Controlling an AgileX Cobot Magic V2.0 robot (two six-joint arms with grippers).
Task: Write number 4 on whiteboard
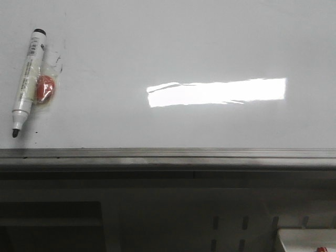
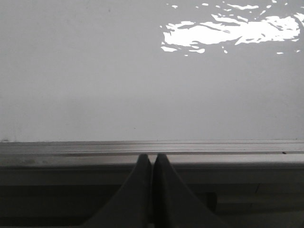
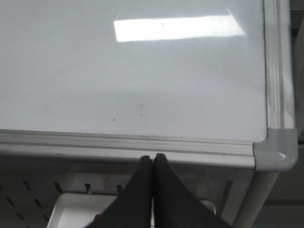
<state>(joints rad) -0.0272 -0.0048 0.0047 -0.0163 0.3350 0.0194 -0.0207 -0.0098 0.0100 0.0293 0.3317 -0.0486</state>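
The whiteboard [image 1: 173, 42] lies flat, glossy white, with a grey metal rail along its near edge and a bright rectangular glare. No number 4 shows on it. A white marker [image 1: 26, 79] with a black tip and black end lies at the board's far left, tip pointing toward the near rail. My left gripper [image 2: 152, 156] is shut and empty, its tips over the near rail. My right gripper [image 3: 153, 157] is shut and empty, below the rail near the board's right corner [image 3: 275, 149]. Neither gripper shows in the front view.
A clear plastic wrapper with a red-orange lump [image 1: 46, 86] lies against the marker. Faint small black smudges [image 3: 141, 110] mark the board near the right corner. A grey slotted panel [image 1: 231, 226] and a white tray [image 1: 307, 239] sit below the rail.
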